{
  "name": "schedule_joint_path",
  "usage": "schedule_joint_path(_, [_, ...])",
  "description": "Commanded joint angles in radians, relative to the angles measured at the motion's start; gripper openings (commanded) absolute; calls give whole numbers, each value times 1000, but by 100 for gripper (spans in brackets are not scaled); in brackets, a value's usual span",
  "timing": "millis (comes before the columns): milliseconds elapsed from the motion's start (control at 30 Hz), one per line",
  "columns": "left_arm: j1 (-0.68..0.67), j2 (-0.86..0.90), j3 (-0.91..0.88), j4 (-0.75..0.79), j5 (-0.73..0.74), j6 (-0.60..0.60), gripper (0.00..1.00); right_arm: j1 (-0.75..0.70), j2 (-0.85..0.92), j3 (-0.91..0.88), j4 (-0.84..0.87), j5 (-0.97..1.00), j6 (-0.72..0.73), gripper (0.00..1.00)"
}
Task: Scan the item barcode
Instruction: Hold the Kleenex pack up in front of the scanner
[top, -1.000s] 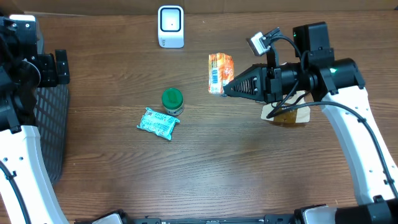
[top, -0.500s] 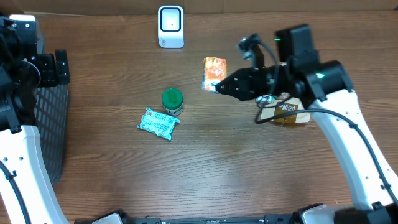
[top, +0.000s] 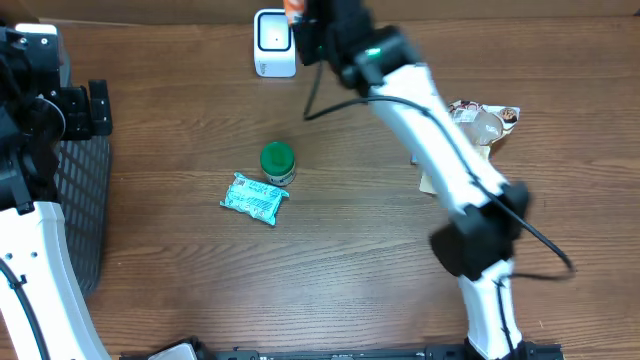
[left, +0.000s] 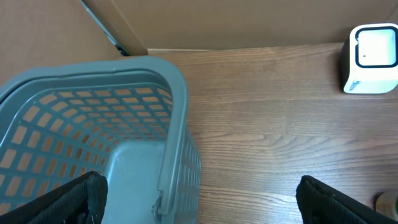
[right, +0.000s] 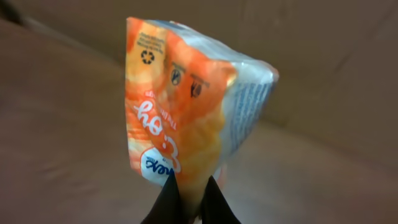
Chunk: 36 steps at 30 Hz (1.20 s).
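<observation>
The wooden counter (top: 350, 260) fills my overhead view. My right arm (top: 440, 150) stretches across it from the near edge to the far wall. It covers part of the pale packets (top: 488, 118) at the right, so I cannot read them.

The grey basket (left: 143, 118) sits at the far left. Overhead it is half under my left arm (top: 30, 240), and the left wrist view cuts it off at the bottom and left. The left jaws stand wide apart and hold nothing. Only their dark tips show in the lower corners, one over the basket and one over bare counter.

The white scanner (top: 274, 42) stands at the back of the counter, just beside the right wrist. The right jaws are clamped on the lower edge of the orange packet (right: 186, 118), holding it upright in the air with its print upside down. Overhead, only a sliver of it shows at the top edge, right of the scanner. I find no barcode on the face I see, and the fine print on its white side is blurred.

The teal packet (top: 254, 197) and the green-lidded jar (top: 277, 163) sit just beside each other mid-counter.
</observation>
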<state>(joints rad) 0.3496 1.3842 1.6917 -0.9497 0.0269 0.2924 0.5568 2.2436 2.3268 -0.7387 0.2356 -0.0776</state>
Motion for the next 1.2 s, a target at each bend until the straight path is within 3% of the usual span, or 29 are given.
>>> schedule_joint_path(0, [3,2,21,3,8,18,100,25,108,19,129,234,-253,4])
schedule_joint_path(233, [3,2,21,3,8,19,100,32,309,18,537,235,-720,4])
schedule_joint_path(367, [3,2,21,3,7,19,99,32,402,17,644,235,-961,4])
schedule_joint_path(433, [3,2,21,3,7,19,99,32,433,17,688,236,-1014,4])
schedule_joint_path(833, [3,2,21,3,8,19,100,21,453,17,741,222,-1006,4])
schedule_joint_path(1000, [3,2,21,3,8,18,100,21,407,18,717,220,-770,4])
schedule_joint_path(1167, [3,2,21,3,8,19,100,7,272,18,571,203,-503,4])
